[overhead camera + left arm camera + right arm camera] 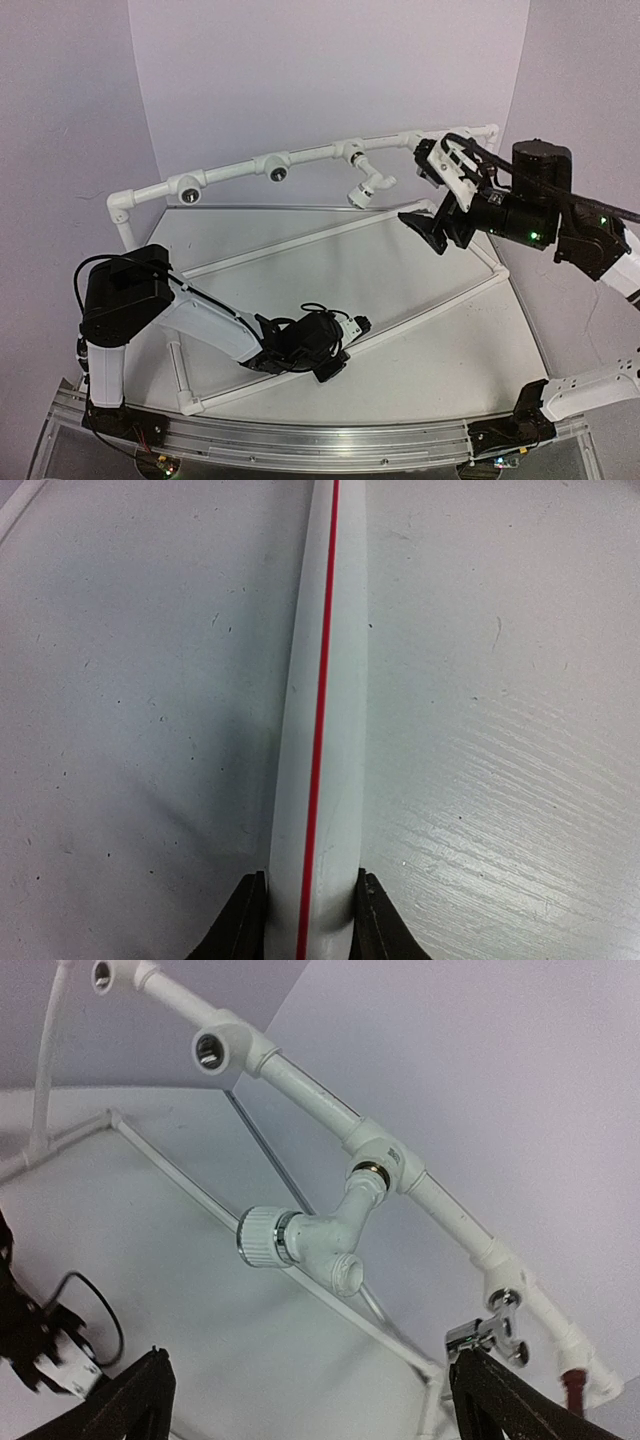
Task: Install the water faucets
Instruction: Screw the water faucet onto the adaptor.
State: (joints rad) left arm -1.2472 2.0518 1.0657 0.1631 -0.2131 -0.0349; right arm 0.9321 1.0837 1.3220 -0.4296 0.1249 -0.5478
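Nearest the arm bases, the left end effector (310,905) lies low over the desk (430,340), clenched on a white frame pipe (325,680) that carries a thin red stripe. Its dark fingers (245,920) press against either side of the pipe, which runs straight away from the wrist camera along the desk surface. In the top view this pipe is the diagonal bar crossing the desk from near left to far right.

Farther back and to the right, the right end effector (312,1360) hangs raised above the desk, released, its jaws spread wide with nothing between them. It faces the back rail.

At the far edge the raised pipe rail (310,155) runs along the wall. Two tee sockets (188,187) on its left part show dark round holes. The white faucet (320,1240) is seated in the next tee – it hangs down at a slant, its ringed tip turned toward the left of the right wrist view, well apart from the open fingers. Beyond it on the same rail sits the silver faucet (495,1325), partly hidden by the right-hand finger (500,1400); whether the two touch I cannot tell. Last, at the rail's right end, only part of the red-brown faucet (575,1385) shows, pointing down from its fitting.
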